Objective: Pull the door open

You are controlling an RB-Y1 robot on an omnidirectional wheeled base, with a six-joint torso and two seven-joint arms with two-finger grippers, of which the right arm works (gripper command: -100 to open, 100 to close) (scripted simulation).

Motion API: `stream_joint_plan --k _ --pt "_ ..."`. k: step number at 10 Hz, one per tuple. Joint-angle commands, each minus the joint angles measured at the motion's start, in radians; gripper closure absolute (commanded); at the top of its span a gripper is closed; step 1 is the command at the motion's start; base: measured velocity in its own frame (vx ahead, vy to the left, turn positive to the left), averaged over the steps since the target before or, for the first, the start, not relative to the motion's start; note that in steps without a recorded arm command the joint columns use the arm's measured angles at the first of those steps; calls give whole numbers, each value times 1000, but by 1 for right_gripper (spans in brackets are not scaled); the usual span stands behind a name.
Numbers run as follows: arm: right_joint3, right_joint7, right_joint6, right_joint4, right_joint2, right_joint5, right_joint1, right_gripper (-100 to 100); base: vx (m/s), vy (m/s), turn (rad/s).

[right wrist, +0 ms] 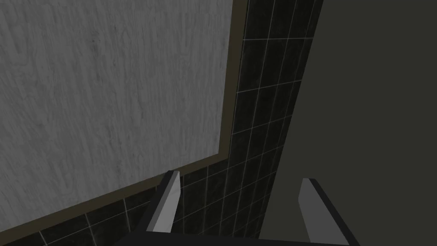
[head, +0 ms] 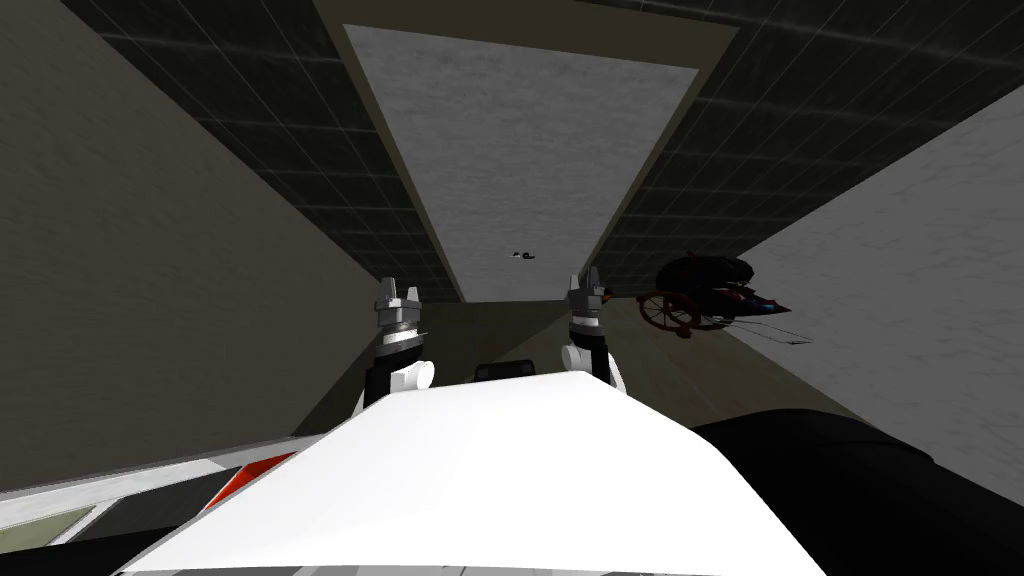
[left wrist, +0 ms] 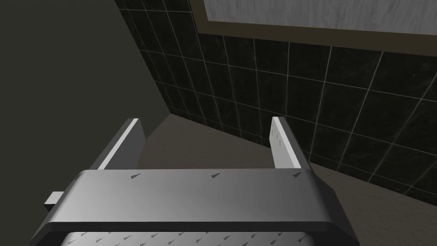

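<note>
**Facing a shut door, handle not yet taken**

The robot stands short of the grey, grainy door (head: 520, 150). The door sits flush in its brownish frame (right wrist: 226, 106) at the end of a narrow passage, with dark tiled walls (head: 330, 200) on either side of it. A small dark-and-light fitting (head: 522, 256) on the lower part of the door's face is probably the handle, though it is too small to make out its shape.

By the look of it, none of the task is done. The door appears closed, and neither arm touches it. The left end effector (head: 397, 293) is held up toward the tiles left of the door, its two blades wide apart and holding nothing. The right end effector (head: 588, 288) points at an upper corner of the door, also spread wide and empty. Both are well apart from the fitting.

What is left is the whole job: closing in on the door, gripping the fitting and drawing the door back.

A dark wheeled object (head: 700, 292) with a reddish spoked wheel lies to the right of the door, by the tiles. It could foul the door's swing or the right arm. The tight passage in front of the door also leaves little room to back away while pulling.
</note>
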Motion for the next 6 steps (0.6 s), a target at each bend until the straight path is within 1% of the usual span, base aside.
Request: stream_joint_plan --k 1,3,4,6 --pt "-4 -4 -7 28 -8 1 -10 -100 61 8 0" --pt "-10 -12 -20 79 -20 4 -27 -100 131 1 18" --pt "-14 -16 -28 112 -28 5 -38 -100 162 -4 19" --pt "-19 -22 -37 149 -36 7 -50 -100 132 -2 9"
